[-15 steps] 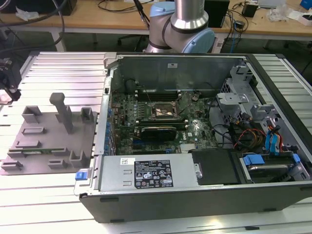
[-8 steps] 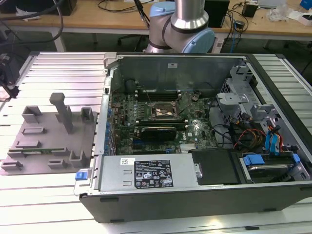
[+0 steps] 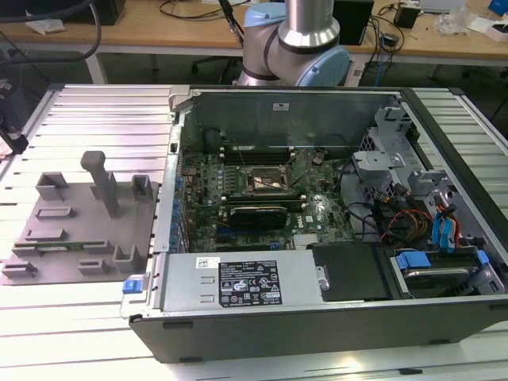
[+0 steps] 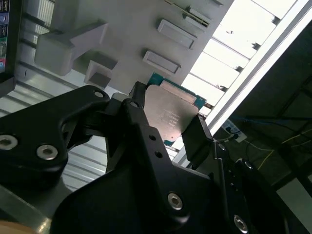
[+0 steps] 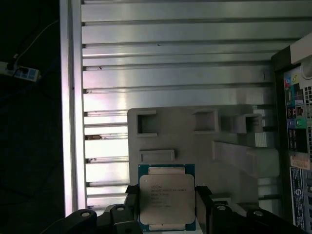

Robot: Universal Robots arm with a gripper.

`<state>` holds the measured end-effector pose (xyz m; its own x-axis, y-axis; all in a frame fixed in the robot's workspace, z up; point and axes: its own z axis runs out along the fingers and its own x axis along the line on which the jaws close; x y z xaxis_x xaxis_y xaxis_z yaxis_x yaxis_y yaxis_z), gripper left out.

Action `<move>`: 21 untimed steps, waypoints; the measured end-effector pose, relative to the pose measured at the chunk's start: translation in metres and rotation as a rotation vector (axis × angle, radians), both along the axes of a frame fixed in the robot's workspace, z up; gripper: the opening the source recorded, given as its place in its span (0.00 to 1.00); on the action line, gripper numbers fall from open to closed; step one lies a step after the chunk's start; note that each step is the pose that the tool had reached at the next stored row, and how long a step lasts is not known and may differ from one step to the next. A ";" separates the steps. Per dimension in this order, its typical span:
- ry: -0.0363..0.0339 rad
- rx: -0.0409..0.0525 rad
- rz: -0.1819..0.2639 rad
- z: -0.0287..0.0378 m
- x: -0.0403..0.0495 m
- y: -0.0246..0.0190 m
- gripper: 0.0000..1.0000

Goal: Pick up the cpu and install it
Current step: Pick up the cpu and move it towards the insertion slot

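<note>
First wrist view: the cpu (image 5: 167,199) sits squarely between the black fingers (image 5: 204,202) of the gripper (image 5: 167,212), with its pale metal lid facing the camera and a green board edge showing around it.
Jaws: about half open and clamped on the chip, one finger against each of two opposite edges.
Grip axis: the chip is close to square, and the pinched edges look like the slightly longer pair, though that is a judgement.
Second wrist view: shows the same hold at an angle. The cpu (image 4: 170,114) is flat between the pads, not visibly tilted in the grip.
Behind the chip: in both wrist views the grey fixture plate (image 5: 180,139) with its raised blocks and pockets lies beyond the cpu. The chip appears held clear of it, not resting on it.
Exterior view, left of the frame: the fixture plate (image 3: 87,222) lies on the ribbed aluminium table (image 3: 79,333).
Exterior view, centre: the CPU socket (image 3: 266,182), a dark square in a metal frame, sits on the motherboard inside the open computer case (image 3: 333,329).
Key relation: the socket is well apart from the plate, toward the exterior view's right, across the case wall.
</note>
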<state>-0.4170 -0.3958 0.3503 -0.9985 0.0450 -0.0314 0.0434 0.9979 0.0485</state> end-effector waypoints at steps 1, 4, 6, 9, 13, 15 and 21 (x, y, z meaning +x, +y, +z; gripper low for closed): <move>0.0000 0.0001 0.000 0.0011 0.0000 0.0008 0.55; 0.0000 0.0000 0.000 0.0047 0.0000 0.0026 0.55; 0.0002 -0.0001 0.000 0.0092 0.0000 0.0042 0.55; 0.0000 0.0000 0.000 0.0274 0.0000 0.0072 0.55; 0.0001 0.0000 0.000 0.0400 0.0000 0.0099 0.55; 0.0001 -0.0001 0.000 0.0489 0.0001 0.0113 0.55; 0.0001 -0.0001 0.000 0.0706 0.0001 0.0149 0.55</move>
<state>-0.4169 -0.3809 0.4209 -0.9985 0.0447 -0.0313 0.0432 0.9979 0.0484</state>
